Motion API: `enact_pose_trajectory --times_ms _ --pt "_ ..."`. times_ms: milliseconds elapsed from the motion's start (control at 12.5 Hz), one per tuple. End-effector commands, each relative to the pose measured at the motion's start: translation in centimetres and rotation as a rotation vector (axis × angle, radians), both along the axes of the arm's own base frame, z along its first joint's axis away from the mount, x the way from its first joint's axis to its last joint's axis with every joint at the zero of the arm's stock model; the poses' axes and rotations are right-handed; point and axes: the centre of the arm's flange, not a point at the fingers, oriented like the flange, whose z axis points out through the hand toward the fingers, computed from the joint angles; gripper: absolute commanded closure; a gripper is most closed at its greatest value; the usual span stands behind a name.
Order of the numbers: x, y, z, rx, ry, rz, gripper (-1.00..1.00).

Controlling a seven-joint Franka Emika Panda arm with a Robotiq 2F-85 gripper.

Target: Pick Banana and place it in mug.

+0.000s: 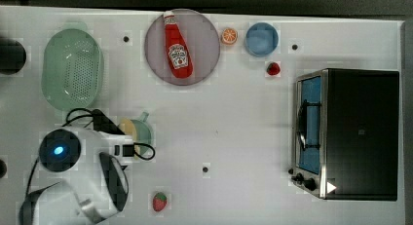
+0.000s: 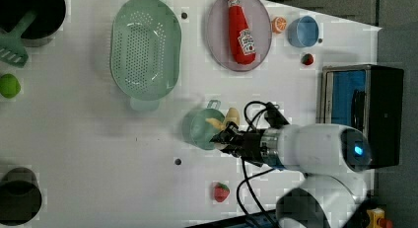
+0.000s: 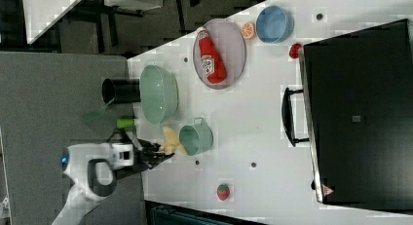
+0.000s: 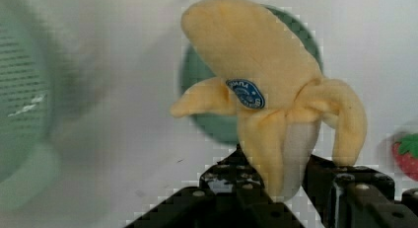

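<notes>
Above the desk (image 1: 234,137), the arm hid much of the mug (image 1: 143,132) in the top view; its fingers (image 4: 246,181) clamped the banana (image 4: 261,85) over the rim.

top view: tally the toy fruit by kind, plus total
banana: 1
orange slice: 1
strawberry: 2
total: 4
</notes>
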Motion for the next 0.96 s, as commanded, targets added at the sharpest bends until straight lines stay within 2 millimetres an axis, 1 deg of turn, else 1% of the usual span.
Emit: enact_pose_trajectory --times_ms 80,160,240,320,400,480,560,640,720,800,960 --pt "2.4 -1.8 -2.5 0.051 -0.036 -0.139 -0.23" --pt "2.4 -1.7 -3.3 0.059 -0.038 -0.142 -0.43" --pt "2.6 -1.9 -3.7 0.063 -0.042 -0.149 -0.63" --pt "2.7 -2.1 -3.7 0.063 -0.044 -0.153 -0.86" --pt "2.9 -2.1 -3.3 0.065 -0.052 -0.155 -0.99" --pt "3.0 -2.1 -2.9 0.065 -0.058 -0.155 -1.0" --pt "3.4 -2.3 -2.0 0.071 -0.079 -0.161 -1.0" --pt "4.0 -2.8 -0.7 0.074 -0.106 -0.173 -1.0" --pt "4.9 -3.9 1.7 0.078 -0.149 -0.193 -1.0" --pt "5.6 -5.2 4.0 0.073 -0.173 -0.2 -1.0" --pt "6.6 -8.5 9.7 0.049 -0.189 -0.174 -1.0"
